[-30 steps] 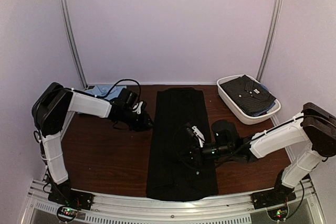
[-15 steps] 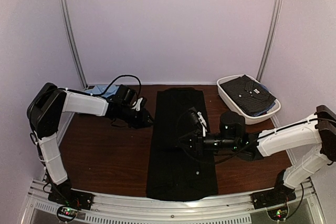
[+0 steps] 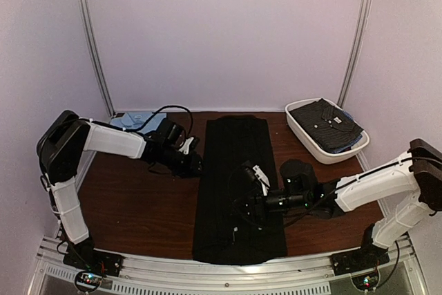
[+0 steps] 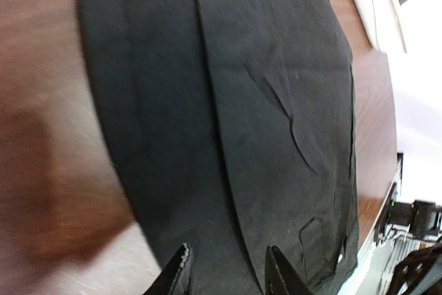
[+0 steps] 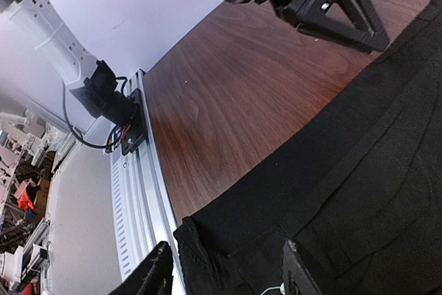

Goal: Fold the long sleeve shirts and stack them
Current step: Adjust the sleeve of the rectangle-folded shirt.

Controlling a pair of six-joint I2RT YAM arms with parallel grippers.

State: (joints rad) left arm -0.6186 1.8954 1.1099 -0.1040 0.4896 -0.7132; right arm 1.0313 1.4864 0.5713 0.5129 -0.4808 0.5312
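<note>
A plain black long sleeve shirt [image 3: 238,191] lies folded into a long narrow strip down the middle of the table. My left gripper [image 3: 195,164] hovers at the strip's left edge, open, with only cloth below its tips. In the left wrist view the left gripper [image 4: 228,274] looks down on the black shirt [image 4: 276,101] and its lengthwise fold. My right gripper [image 3: 242,208] is over the strip's near half, open and empty. In the right wrist view the right gripper [image 5: 224,274] stands above the shirt's near end [image 5: 331,198].
A white tub [image 3: 304,139] at the back right holds a dark dotted shirt [image 3: 324,124] over something light blue. Light blue cloth [image 3: 135,121] lies at the back left behind the left arm. A metal rail [image 5: 138,191] runs along the table's near edge.
My right gripper went from shut to open; it rose over the shirt's middle, then came back down toward the near end. The left gripper shifted only slightly.
</note>
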